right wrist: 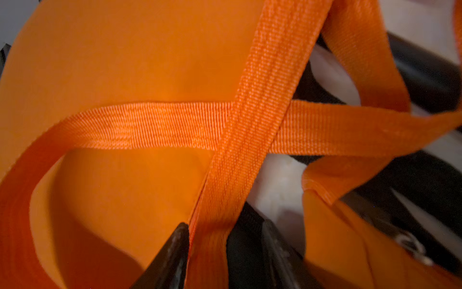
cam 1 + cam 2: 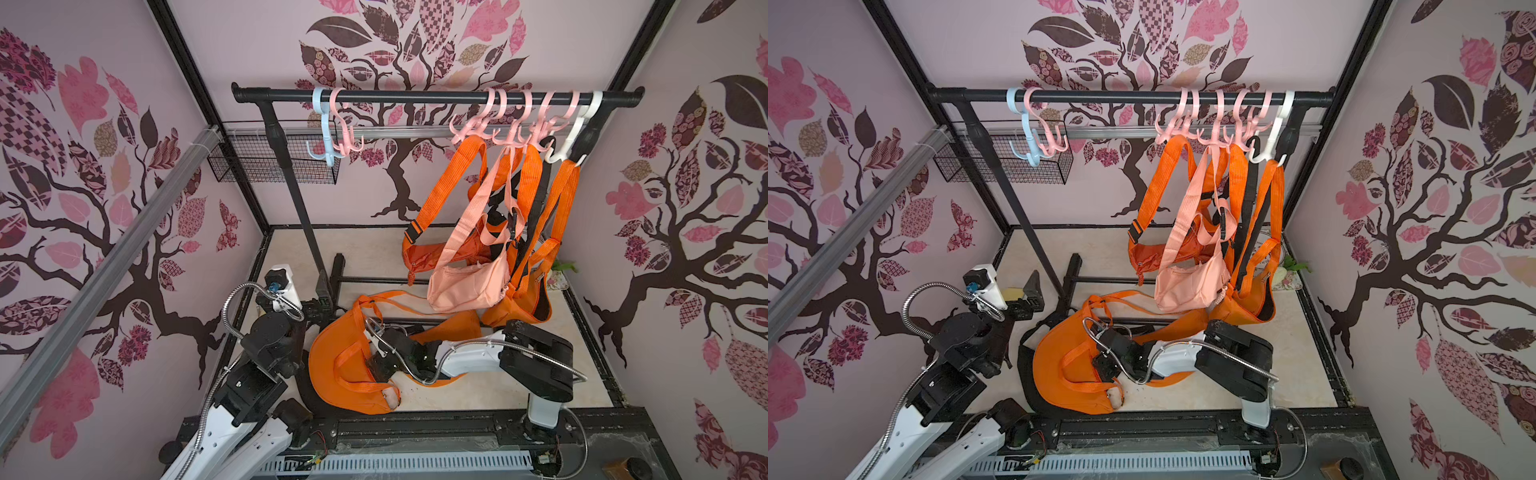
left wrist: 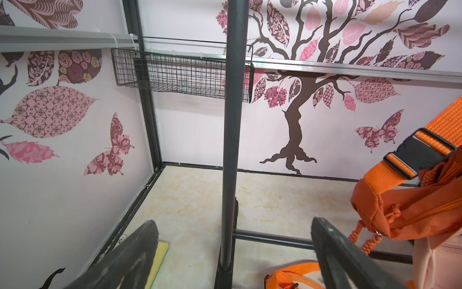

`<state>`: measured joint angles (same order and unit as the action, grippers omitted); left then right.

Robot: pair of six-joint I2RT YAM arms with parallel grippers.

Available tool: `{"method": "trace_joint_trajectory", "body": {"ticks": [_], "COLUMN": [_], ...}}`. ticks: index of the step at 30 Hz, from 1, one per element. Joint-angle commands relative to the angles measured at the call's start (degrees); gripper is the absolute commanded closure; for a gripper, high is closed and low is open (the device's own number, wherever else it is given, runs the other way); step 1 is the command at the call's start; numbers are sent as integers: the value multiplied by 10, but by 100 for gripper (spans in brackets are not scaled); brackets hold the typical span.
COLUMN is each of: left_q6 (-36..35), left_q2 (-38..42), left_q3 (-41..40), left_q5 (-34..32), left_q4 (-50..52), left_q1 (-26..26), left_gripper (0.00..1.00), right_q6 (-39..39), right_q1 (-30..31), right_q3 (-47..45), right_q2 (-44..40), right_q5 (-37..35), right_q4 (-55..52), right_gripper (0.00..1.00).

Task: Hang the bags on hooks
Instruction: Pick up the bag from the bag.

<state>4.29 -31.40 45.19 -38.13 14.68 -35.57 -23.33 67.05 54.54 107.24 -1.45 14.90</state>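
Observation:
The orange bag (image 2: 332,365) (image 2: 1059,353) lies flat on the floor by the rack's foot, its straps looped over it. My right gripper (image 2: 376,365) (image 2: 1102,365) (image 1: 220,225) is down on the bag with one orange strap (image 1: 250,112) running between its fingers, and the fingers are still open around the webbing. My left gripper (image 2: 322,299) (image 3: 233,225) hangs open and holds nothing, close to the rack's upright pole (image 3: 232,125). Two bare hooks, a light blue hook (image 2: 322,133) and a pink hook (image 2: 347,133), hang at the left end of the black rail (image 2: 415,96).
Several orange bags and a pale pink bag (image 2: 465,282) hang from the hooks at the rail's right end, down to just above the floor. A wire basket (image 2: 270,162) is fixed to the back wall. A yellow sponge (image 3: 160,255) lies by the left gripper. Walls close in on three sides.

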Motion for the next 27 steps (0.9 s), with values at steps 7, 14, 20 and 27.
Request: {"method": "trace_joint_trajectory", "body": {"ticks": [7,14,20,27], "left_q6": [-8,-24,-62,-71], "left_q2": [0,2,29,74], "left_q3": [-14,-18,-18,-17], "left_q5": [-4,22,133,347], "left_q4": [-14,-18,-20,12], "left_q1": [-4,-11,-41,-75], "left_gripper": [2,2,2,3], "right_q6": [-6,44,84,117], "right_q1": [-1,-1,-1,-1], "right_q3": [31,29,32,80], "right_q2": [15,-128,-280,-374], "right_q5": [-17,-26,-24,29], "right_q4": [-10,-71,-111,-176], "right_gripper": [80,99,100,100]}}
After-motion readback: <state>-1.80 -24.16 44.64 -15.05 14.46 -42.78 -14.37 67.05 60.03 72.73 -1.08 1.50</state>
